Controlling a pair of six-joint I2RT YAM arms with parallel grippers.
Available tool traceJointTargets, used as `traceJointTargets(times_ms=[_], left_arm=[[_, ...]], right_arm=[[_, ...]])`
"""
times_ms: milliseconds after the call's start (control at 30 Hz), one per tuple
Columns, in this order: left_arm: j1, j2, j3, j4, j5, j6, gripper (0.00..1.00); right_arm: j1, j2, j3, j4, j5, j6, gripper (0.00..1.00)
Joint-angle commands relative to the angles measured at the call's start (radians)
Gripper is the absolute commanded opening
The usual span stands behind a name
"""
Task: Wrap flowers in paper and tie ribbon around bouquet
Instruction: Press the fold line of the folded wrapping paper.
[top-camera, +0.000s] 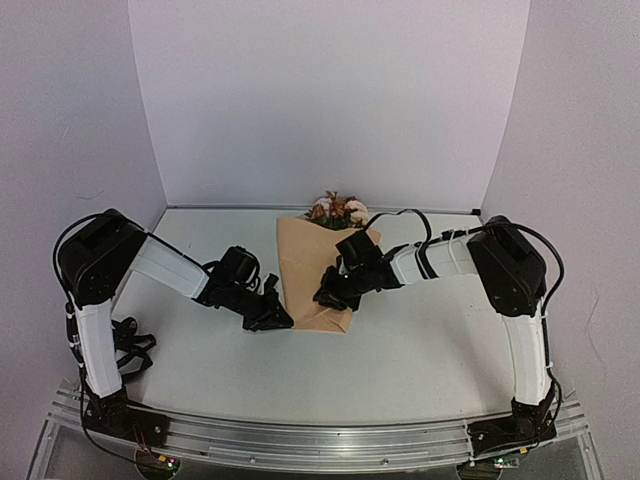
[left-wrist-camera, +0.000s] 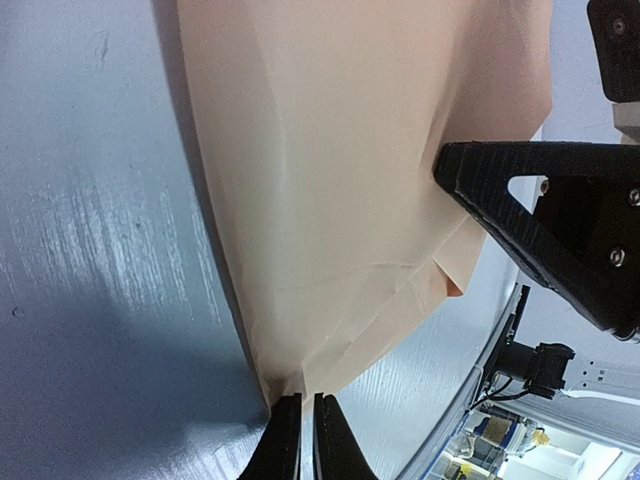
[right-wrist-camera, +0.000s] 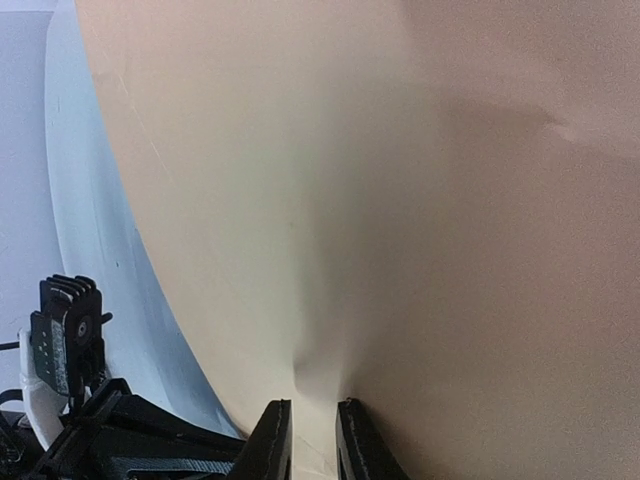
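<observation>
A large tan kraft paper sheet (top-camera: 318, 275) is lying folded over on the pale table (top-camera: 430, 350), a small bunch of pink, cream and rust flowers (top-camera: 338, 210) peeking from its far end. The left gripper (top-camera: 280, 322) is pinching the paper's near corner and the right gripper (top-camera: 326, 298) is slightly open over its right side. Wrapping well probably means keeping the sheet taut and rolling it snugly around the flowers without tearing.

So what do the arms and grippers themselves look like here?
The left arm and right arm have white shell-covered links with bulky black joint housings. Black cables loop along them. The left gripper and right gripper are matte black, with narrow flat fingers on triangular frames fastened by small screws. The bases sit on an aluminium rail.
</observation>
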Motion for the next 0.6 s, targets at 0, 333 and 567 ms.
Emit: traceJointTargets(times_ms=[0, 333, 567], left_arm=[[-0.003, -0.017, -0.012, -0.044, -0.018, 0.016, 0.08], [-0.003, -0.012, -0.009, -0.034, -0.025, 0.006, 0.08], [-0.003, -0.012, -0.005, -0.032, -0.021, 0.006, 0.08]], right_arm=[[0.017, -0.013, 0.059, -0.036, -0.009, -0.031, 0.20], [0.079, 0.026, 0.067, -0.039, -0.068, 0.006, 0.20], [0.094, 0.055, 0.044, -0.008, -0.071, 0.035, 0.18]])
